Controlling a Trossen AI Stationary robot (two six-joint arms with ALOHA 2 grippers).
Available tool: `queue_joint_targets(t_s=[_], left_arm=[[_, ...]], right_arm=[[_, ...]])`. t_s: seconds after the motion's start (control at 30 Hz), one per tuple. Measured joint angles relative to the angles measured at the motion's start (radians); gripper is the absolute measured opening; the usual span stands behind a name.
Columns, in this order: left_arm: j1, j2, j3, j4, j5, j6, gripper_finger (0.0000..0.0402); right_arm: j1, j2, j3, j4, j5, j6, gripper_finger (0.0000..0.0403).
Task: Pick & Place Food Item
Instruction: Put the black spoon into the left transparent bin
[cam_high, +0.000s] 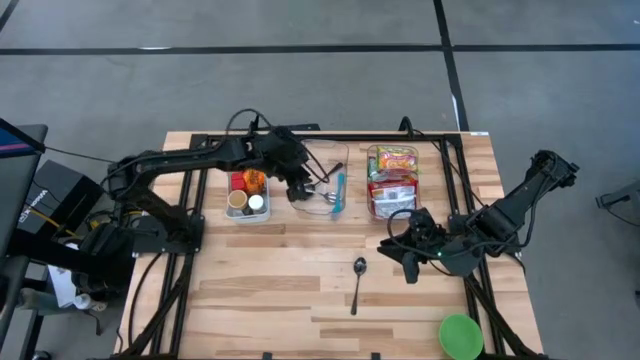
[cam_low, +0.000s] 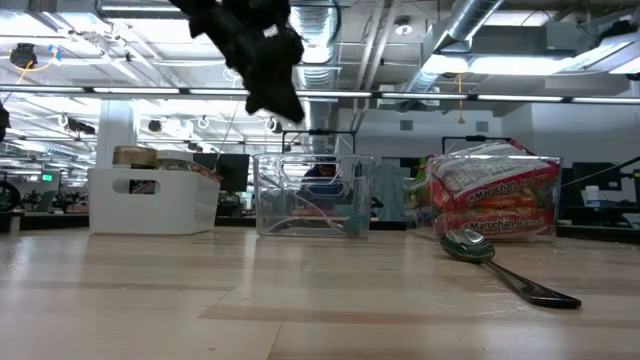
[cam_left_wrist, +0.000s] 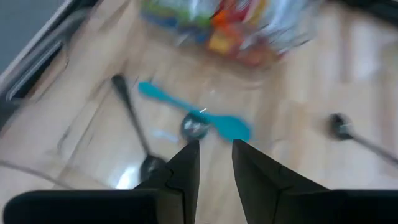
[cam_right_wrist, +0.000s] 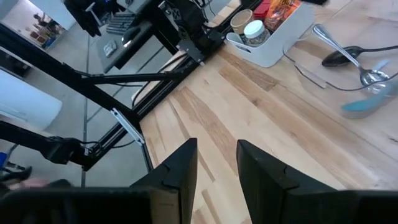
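Looking straight down, we see the left pincer (cam_high: 303, 190) over the clear bin (cam_high: 344, 160) mid-worktop (cam_high: 260, 290), which holds a blue spoon (cam_high: 339, 190) and metal cutlery. Left of that bin sits a white bin (cam_high: 229, 212) with cups and orange food. Right of it, a second clear bin holds noodle packs (cam_high: 392, 180). The right pincer (cam_high: 408, 262) hangs high over the worktop just in front of those packs. A loose spoon (cam_high: 357, 283) lies on the bare wood, a green bowl (cam_high: 461, 336) sits at the near right corner.

From table height, we see the left pincer (cam_low: 272, 100) above the clear bin (cam_low: 314, 196), nothing in it; noodle packs (cam_low: 490, 192) sit behind the spoon (cam_low: 500, 265).

Left wrist: fingers (cam_left_wrist: 186, 165) slightly apart, empty, above the blue spoon (cam_left_wrist: 199, 115).

Right wrist: fingers (cam_right_wrist: 180, 165) slightly apart, empty, over bare wood; white bin (cam_right_wrist: 273, 37) far off.
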Motion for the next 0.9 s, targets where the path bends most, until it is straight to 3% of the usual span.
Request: queue_joint_targets(t_s=[0.2,0.5,0.9], left_arm=[[-0.042,-0.134,0.001,0.016,0.093,-0.012,0.0090],[-0.171,-0.283,0.001,0.026,0.101,-0.111,0.0090],[-0.387,-0.289,0.000,0.027,0.091,-0.189,0.0090]], right_arm=[[0.000,0.000,0.000,-0.005,0.000,0.000,0.0107],[0.000,0.000,0.000,-0.021,0.000,0.000,0.0107],[0.000,0.000,0.000,-0.024,0.001,0.012,0.0107]])
